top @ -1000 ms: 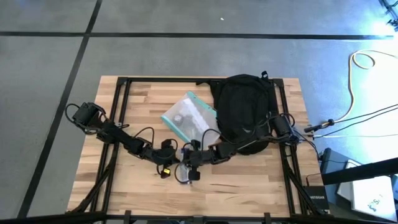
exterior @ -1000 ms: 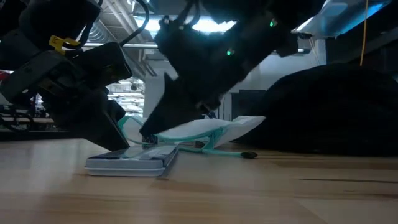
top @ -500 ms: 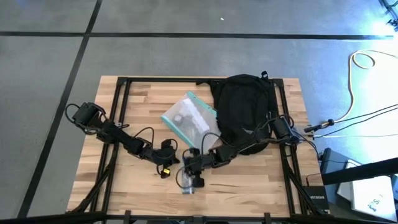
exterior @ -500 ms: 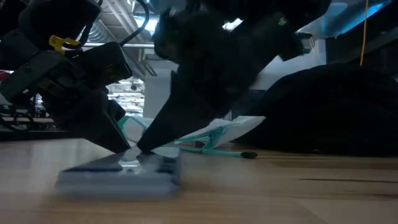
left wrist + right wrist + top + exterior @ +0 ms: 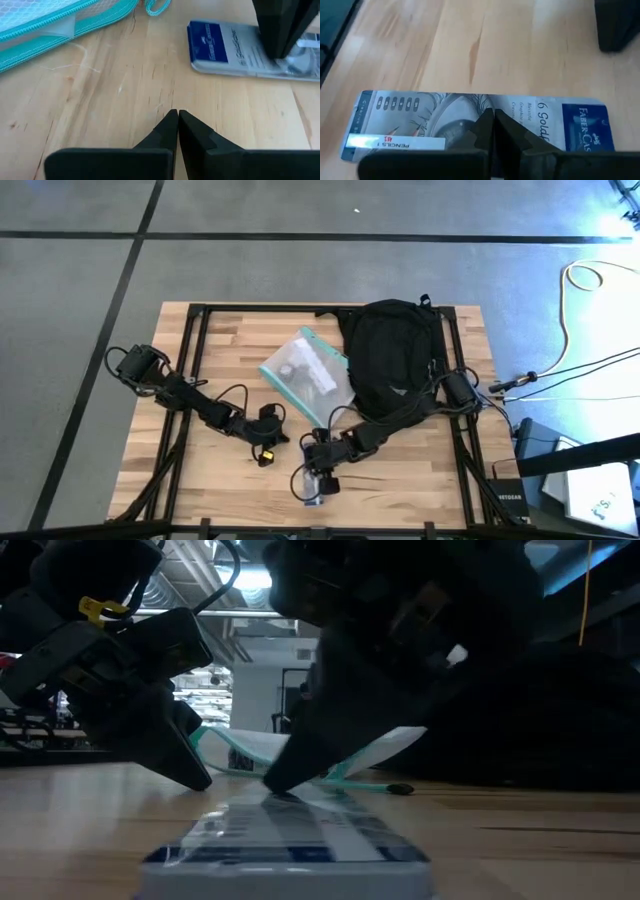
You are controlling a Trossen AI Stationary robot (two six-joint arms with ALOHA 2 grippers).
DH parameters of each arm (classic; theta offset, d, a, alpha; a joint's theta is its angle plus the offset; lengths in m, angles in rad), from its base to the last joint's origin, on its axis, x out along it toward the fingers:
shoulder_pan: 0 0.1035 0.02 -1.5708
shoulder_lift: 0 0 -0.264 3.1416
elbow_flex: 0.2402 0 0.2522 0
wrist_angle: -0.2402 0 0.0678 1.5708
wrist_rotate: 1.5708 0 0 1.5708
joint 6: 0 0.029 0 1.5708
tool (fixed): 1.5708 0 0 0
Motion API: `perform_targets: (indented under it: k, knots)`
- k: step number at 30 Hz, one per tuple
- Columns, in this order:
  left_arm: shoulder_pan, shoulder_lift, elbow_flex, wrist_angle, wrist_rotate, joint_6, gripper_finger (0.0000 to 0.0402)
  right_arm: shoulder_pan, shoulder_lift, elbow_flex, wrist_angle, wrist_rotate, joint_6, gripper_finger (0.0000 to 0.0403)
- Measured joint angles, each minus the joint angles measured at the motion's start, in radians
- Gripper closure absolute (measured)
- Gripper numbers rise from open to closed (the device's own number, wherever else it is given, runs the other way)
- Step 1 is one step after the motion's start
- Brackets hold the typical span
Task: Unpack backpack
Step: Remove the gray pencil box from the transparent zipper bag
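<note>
The black backpack (image 5: 392, 355) lies flat at the table's far right. A clear teal-edged pouch (image 5: 308, 370) lies to its left. A flat pencil tin (image 5: 312, 486) lies near the table's front edge, with my right gripper (image 5: 320, 472) shut and its tips on the lid. My left gripper (image 5: 280, 442) is shut, just left of the tin, its tips (image 5: 177, 114) low over the bare wood with nothing between them. My right gripper presses its shut fingertips (image 5: 493, 114) down on the tin's printed lid (image 5: 445, 125), about midway along it. The fingers slant down from the far right side. The tin (image 5: 290, 845) lies flat on the table under them.
Bare wood lies left of the tin and along the near edge (image 5: 200, 500). The pouch's teal loop (image 5: 157, 6) lies on the wood ahead of my left gripper. Cables and equipment (image 5: 560, 470) sit beyond the table's right edge.
My right gripper has moved toward the table's near edge, staying shut, and has slid the pencil tin along the wood with it. The tin now lies closer to the front edge and has turned about somewhat.
</note>
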Motion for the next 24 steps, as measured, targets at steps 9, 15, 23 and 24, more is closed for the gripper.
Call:
perform_targets:
  k: [9,15,23,24]
  knots:
    - [0.000,0.000,0.000,-0.005,0.000,0.003,0.0402,0.060,-0.063,-0.033,-0.118,0.057,0.061,0.0403]
    - [0.000,0.000,0.000,-0.005,0.000,0.003,0.0402,0.104,-0.129,-0.173,-0.093,0.102,0.204,0.0403]
    - [0.000,0.000,0.000,-0.005,0.000,0.002,0.0402,0.226,-0.337,-0.450,-0.011,0.296,0.416,0.0403]
    - [0.000,0.000,0.000,-0.005,0.000,0.002,0.0402,0.246,-0.371,-0.485,-0.021,0.328,0.456,0.0403]
